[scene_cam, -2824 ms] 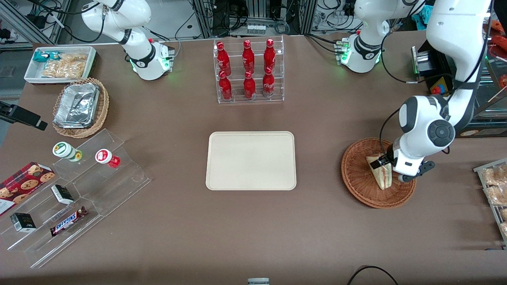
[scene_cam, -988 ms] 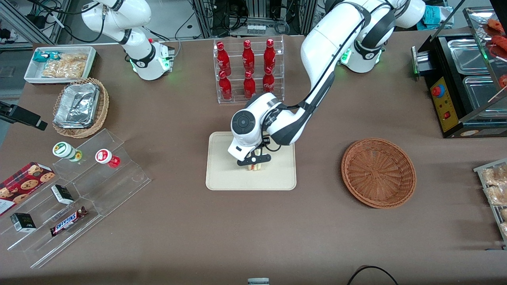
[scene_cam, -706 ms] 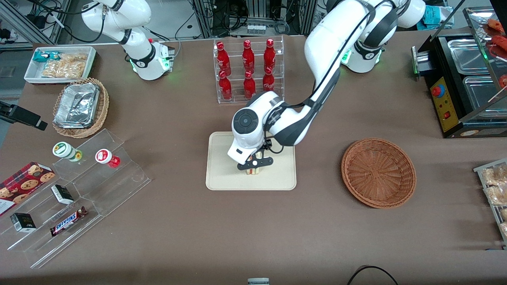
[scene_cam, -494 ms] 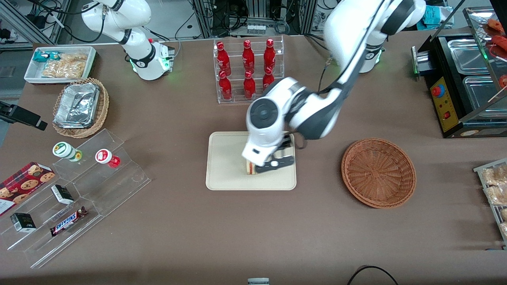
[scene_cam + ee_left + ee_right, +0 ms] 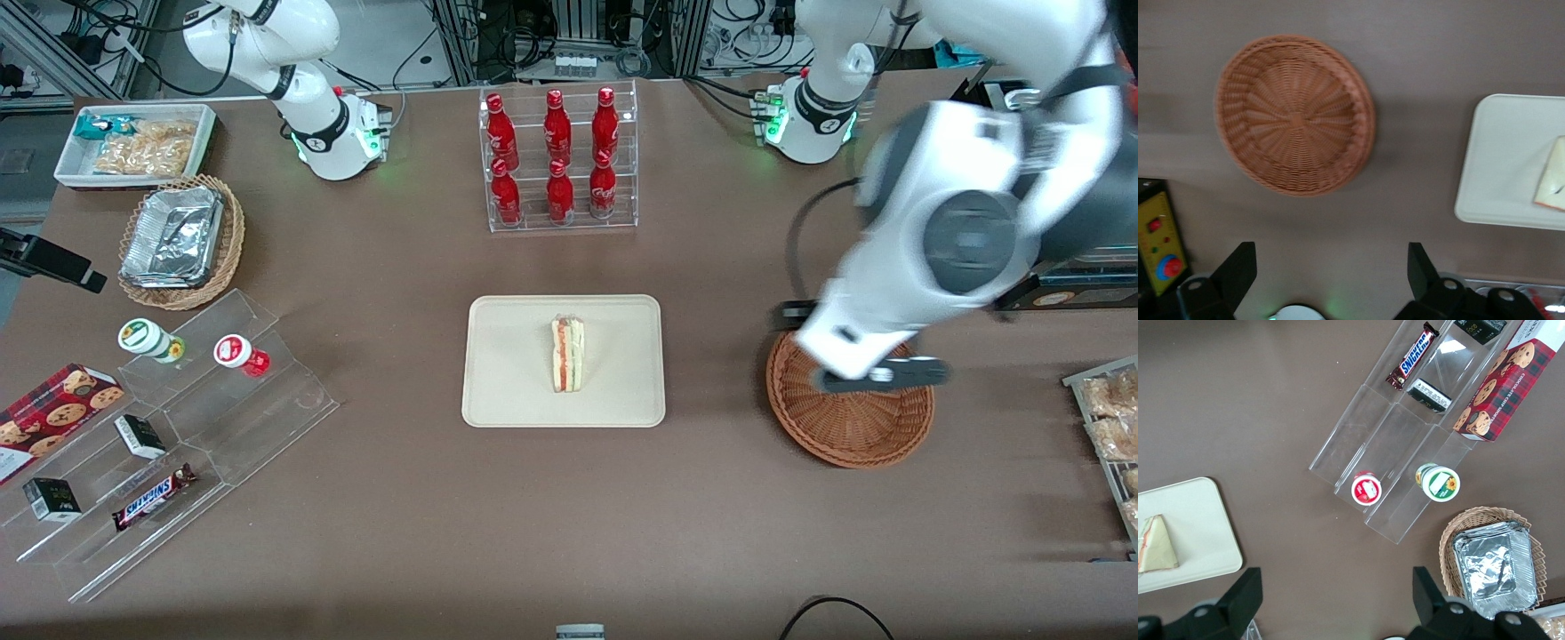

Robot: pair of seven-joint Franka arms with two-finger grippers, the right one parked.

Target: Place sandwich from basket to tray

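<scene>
Brown tabletop is seen under the tray (image 5: 507,364), where the sandwich (image 5: 567,355) lies. Above the empty basket (image 5: 853,436), the gripper (image 5: 1331,280) is held with fingers spread.

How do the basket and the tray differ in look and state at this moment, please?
The basket is round, reddish-brown woven wicker; the tray is a flat cream rectangle with rounded corners. The basket holds nothing, while the tray carries the sandwich. The open gripper hangs above the basket, not above the tray. Both rest on the brown table.
</scene>
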